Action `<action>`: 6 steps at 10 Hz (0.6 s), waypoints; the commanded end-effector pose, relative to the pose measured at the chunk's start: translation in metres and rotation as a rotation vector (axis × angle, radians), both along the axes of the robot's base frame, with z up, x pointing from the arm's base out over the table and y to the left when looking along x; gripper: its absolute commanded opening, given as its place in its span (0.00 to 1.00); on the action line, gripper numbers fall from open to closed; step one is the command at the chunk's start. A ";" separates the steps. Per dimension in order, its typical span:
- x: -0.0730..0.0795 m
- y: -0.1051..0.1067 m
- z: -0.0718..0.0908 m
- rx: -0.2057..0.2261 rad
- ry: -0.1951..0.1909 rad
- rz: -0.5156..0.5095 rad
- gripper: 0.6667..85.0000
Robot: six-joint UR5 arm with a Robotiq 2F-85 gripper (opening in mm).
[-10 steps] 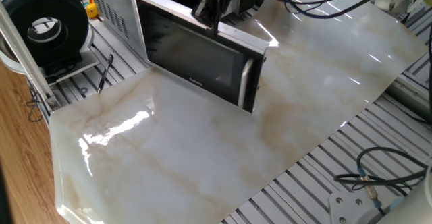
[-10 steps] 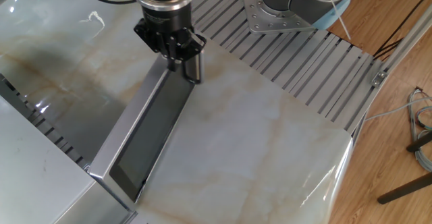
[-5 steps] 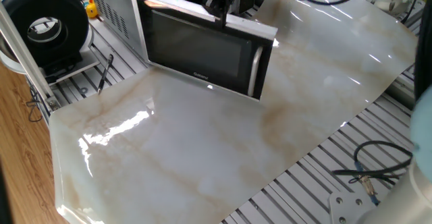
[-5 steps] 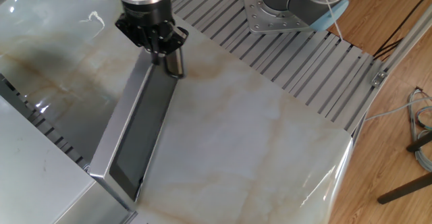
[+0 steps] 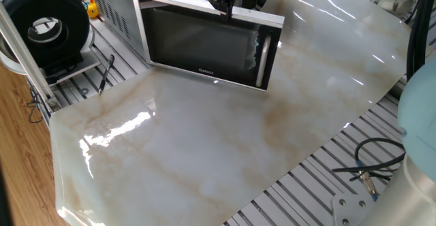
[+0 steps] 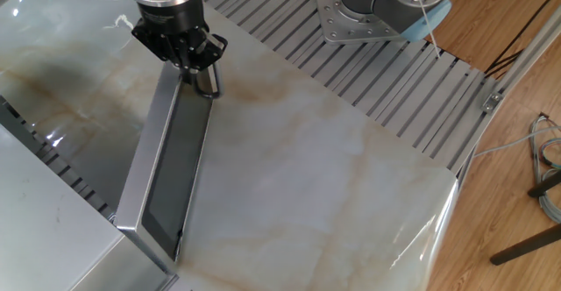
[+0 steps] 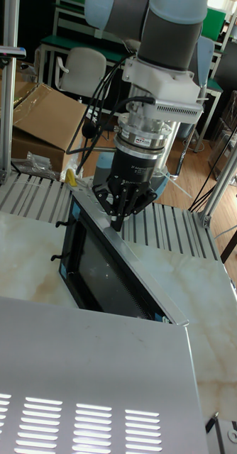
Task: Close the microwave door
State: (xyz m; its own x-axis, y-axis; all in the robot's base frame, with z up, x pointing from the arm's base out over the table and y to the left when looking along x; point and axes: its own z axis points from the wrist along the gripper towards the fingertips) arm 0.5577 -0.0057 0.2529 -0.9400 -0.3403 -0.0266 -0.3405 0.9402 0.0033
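The microwave (image 5: pixel 112 8) stands at the table's back left, and its grey top (image 7: pixel 90 376) fills the foreground of the tall fixed view. The microwave door (image 5: pixel 201 45) stands partly open, hinged on the left, its dark glass facing the table and its silver bar handle (image 5: pixel 264 56) at the free end. From above, the door (image 6: pixel 166 177) shows as a long silver strip. My gripper (image 5: pixel 228 8) is shut, fingertips down at the door's top edge near the handle end (image 6: pixel 187 63) (image 7: pixel 118 216). Nothing is held between the fingers.
A round black-and-white spool device (image 5: pixel 44 25) sits at the far left, with a yellow duck (image 5: pixel 92 8) behind it. Loose cables (image 5: pixel 368 171) lie on the slotted frame at the right. The arm's base (image 6: pixel 386 2) is bolted beyond the marble sheet (image 5: pixel 204 151).
The gripper has moved toward the microwave, carrying the door's free end with it. The door has swung further toward the microwave front and now stands at a narrower angle.
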 end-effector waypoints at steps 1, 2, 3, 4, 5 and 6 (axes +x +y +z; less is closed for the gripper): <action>0.002 -0.003 0.001 -0.001 -0.005 -0.018 0.01; 0.003 -0.007 0.001 -0.008 -0.004 -0.014 0.01; 0.005 -0.012 0.002 -0.015 -0.004 -0.006 0.01; 0.007 -0.017 0.002 -0.015 -0.002 0.005 0.01; 0.011 -0.021 0.003 -0.009 -0.002 0.017 0.01; 0.015 -0.027 0.003 -0.007 0.000 0.032 0.01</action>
